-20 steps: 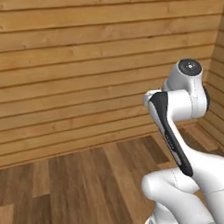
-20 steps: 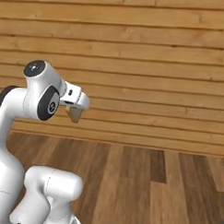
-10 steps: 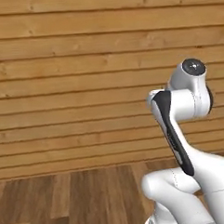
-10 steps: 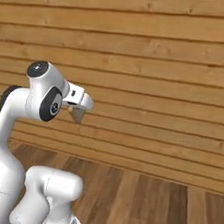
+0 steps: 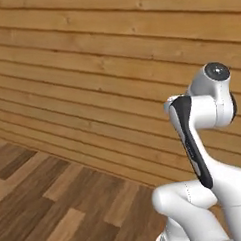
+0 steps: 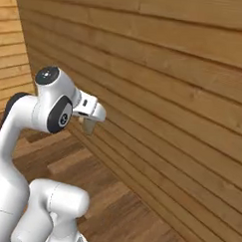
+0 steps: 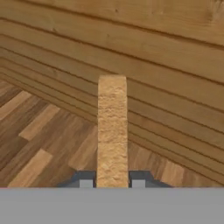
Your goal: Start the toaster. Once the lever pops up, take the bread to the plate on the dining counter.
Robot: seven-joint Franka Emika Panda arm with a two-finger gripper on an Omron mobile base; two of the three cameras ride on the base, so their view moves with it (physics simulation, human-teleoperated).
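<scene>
My gripper (image 7: 112, 181) is shut on the bread (image 7: 112, 131), a tan slice seen edge-on that stands up between the two dark fingertips (image 7: 86, 181). In the right base view the gripper (image 6: 89, 122) is held out in front of the raised white arm, chest-high above the floor, pointing towards the plank wall. In the left base view the arm's folded upper links (image 5: 211, 102) cover the hand. The toaster, the plate and the dining counter are out of view.
A wall of horizontal wooden planks (image 6: 184, 96) stands close ahead and runs off at an angle. Dark wood-plank floor (image 5: 52, 206) lies below, with room to the left.
The whole picture has shifted, so the base has moved: the wall now runs slantwise and stands closer. The arm keeps its pose with the bread still gripped.
</scene>
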